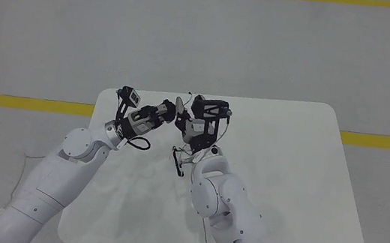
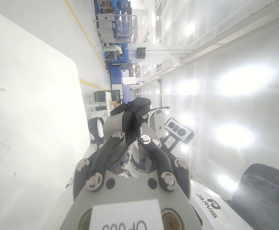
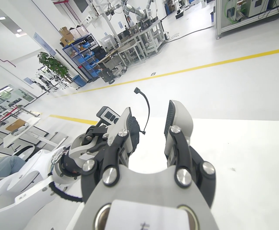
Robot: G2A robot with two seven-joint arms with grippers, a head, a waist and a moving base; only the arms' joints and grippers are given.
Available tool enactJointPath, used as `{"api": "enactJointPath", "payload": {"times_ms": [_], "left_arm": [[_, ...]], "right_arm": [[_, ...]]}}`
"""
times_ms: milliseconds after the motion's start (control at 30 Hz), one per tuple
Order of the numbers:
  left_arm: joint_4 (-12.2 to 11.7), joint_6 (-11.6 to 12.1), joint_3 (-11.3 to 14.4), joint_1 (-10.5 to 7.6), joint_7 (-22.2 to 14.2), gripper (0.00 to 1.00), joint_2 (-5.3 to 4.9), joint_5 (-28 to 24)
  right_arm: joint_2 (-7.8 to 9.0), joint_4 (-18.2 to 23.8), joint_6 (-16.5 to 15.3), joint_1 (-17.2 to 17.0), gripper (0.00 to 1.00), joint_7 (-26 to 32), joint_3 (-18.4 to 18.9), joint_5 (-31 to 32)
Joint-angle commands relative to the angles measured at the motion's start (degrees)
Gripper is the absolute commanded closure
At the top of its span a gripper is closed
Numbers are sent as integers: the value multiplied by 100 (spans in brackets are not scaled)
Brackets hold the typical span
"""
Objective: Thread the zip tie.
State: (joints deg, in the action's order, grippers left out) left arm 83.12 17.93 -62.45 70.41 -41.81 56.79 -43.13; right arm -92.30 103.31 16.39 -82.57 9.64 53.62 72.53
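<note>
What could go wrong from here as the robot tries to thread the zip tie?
The zip tie is thin and curves between the open fingers of the right gripper; closing could miss it or bend it aside. The left gripper seems to pinch it near one end only, so a push might twist it loose. Both grippers sit close together above the table, so they might bump.

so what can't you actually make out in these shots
Where the left pincer grips the thin black plastic zip tie: left wrist view, the bunched black mesh held in its fingertips covers the contact.
The tie's lower end: right wrist view, lost against the dark mesh beside one finger of the open right pincer.
The black loop beside the right arm: top view, too small to tell cable from tie.
</note>
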Motion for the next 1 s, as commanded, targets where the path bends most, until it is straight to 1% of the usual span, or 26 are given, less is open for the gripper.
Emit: {"api": "enactJointPath", "payload": {"times_ms": [0, 100, 200, 300, 333, 667, 967], "left_arm": [[0, 0, 0, 0, 0, 100, 0, 0], [0, 0, 0, 0, 0, 100, 0, 0], [0, 0, 0, 0, 0, 100, 0, 0], [0, 0, 0, 0, 0, 100, 0, 0], [0, 0, 0, 0, 0, 100, 0, 0], [0, 0, 0, 0, 0, 100, 0, 0], [0, 0, 0, 0, 0, 100, 0, 0]], "right_arm": [[7, 42, 2, -18, 68, 30, 17, 30], [18, 120, 9, -54, 69, 70, 41, 70], [23, 176, 7, -72, 72, 90, 44, 87], [21, 173, -5, -50, 88, 93, 31, 86], [20, 166, -12, -35, 100, 93, 25, 95], [14, 161, -59, 52, 100, 136, -18, 112], [2, 35, -75, 103, 100, 173, -78, 92]]}}
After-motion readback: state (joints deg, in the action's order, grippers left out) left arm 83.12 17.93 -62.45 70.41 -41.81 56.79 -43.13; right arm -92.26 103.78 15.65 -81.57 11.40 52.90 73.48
